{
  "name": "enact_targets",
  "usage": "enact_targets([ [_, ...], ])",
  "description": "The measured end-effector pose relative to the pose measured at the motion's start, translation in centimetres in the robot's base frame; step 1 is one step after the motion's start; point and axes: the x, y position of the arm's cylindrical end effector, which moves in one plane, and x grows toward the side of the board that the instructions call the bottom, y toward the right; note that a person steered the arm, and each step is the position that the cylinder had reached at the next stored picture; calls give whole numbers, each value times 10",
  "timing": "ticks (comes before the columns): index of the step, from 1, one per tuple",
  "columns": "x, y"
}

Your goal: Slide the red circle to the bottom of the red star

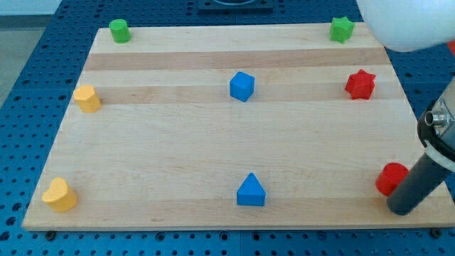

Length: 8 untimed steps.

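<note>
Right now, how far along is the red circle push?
Done: my tip has reached the red circle, at its bottom-right edge; contact is unclear. In hand: lining up the push. Left: the whole slide, since the circle sits at the board's bottom right, far below the red star.

Hidden and cut-off parts around the red circle

The red circle's right side is covered by the dark rod; my tip is just below-right of it. The rod's upper part is cut off by the view's right edge.
</note>
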Motion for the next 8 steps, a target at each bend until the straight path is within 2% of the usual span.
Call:
enact_targets([
  [2,-1,9],
  [5,-44,9],
  [6,-59,5],
  [8,-60,-31],
])
